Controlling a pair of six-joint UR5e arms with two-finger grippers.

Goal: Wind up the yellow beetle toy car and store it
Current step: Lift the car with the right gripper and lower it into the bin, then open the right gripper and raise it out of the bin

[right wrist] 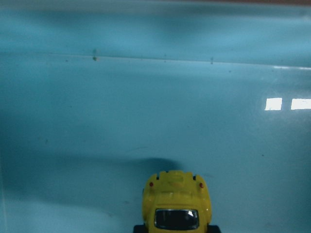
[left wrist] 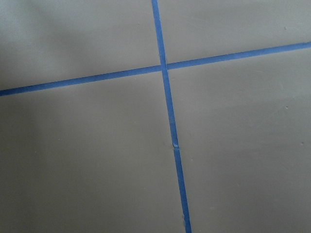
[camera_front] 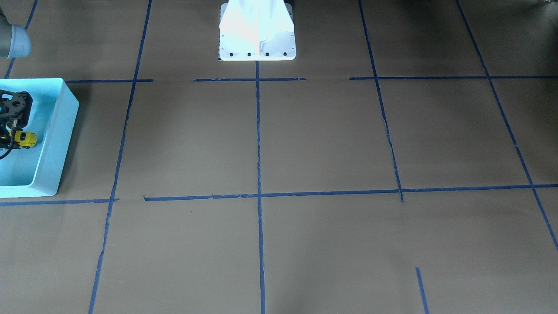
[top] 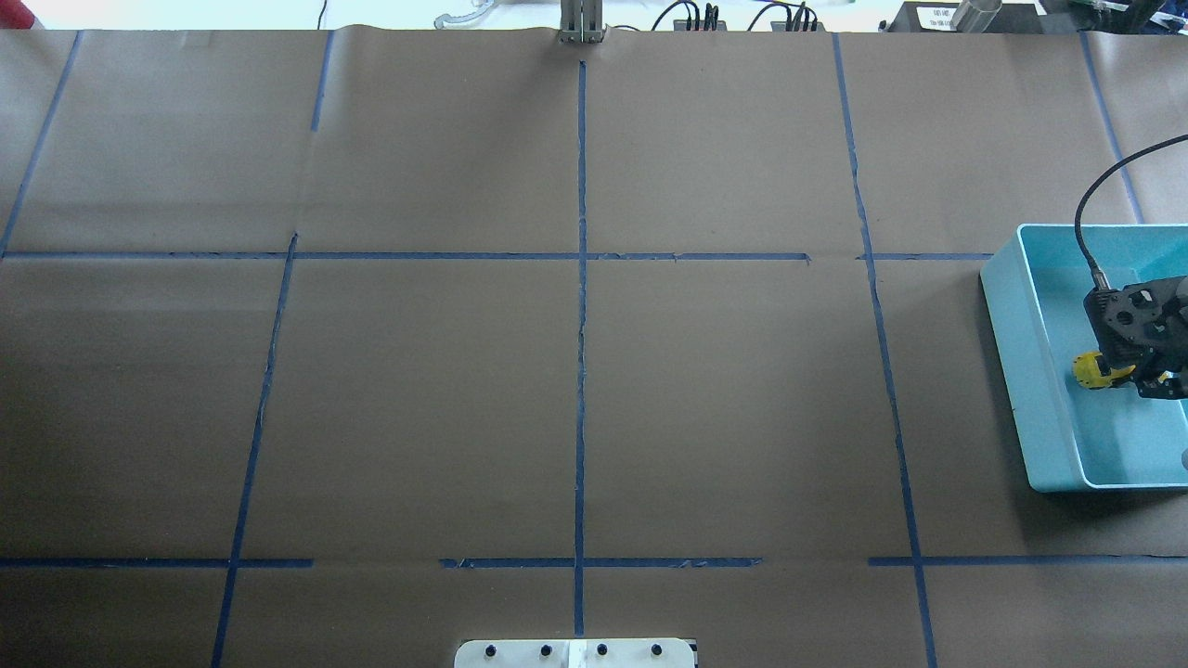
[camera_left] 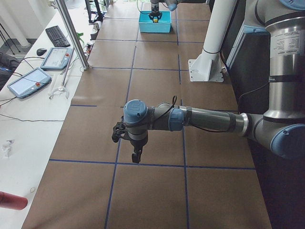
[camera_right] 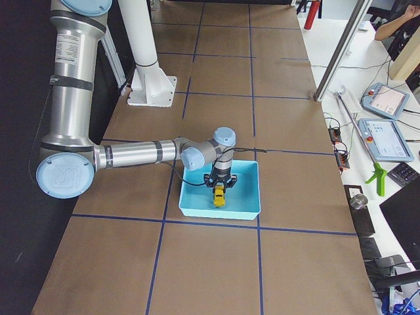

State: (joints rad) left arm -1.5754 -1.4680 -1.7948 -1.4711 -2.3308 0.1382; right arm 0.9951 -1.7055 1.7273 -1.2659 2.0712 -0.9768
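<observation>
The yellow beetle toy car (top: 1093, 369) is inside the light blue bin (top: 1021, 371) at the table's right end. My right gripper (top: 1118, 371) reaches down into the bin and looks shut on the car; its fingertips are mostly hidden. In the right wrist view the car (right wrist: 176, 204) is seen from behind at the bottom edge, casting a shadow on the bin floor (right wrist: 146, 97). The front view shows the car (camera_front: 25, 138) below the gripper (camera_front: 11, 137). My left gripper (camera_left: 136, 155) shows only in the left side view, over bare table; I cannot tell if it is open.
Brown paper with blue tape lines (top: 581, 371) covers the table. The white robot base (camera_front: 257, 30) stands at the middle near edge. The left wrist view shows only a tape crossing (left wrist: 164, 68). Tablets and a keyboard lie on a side table (camera_left: 43, 71).
</observation>
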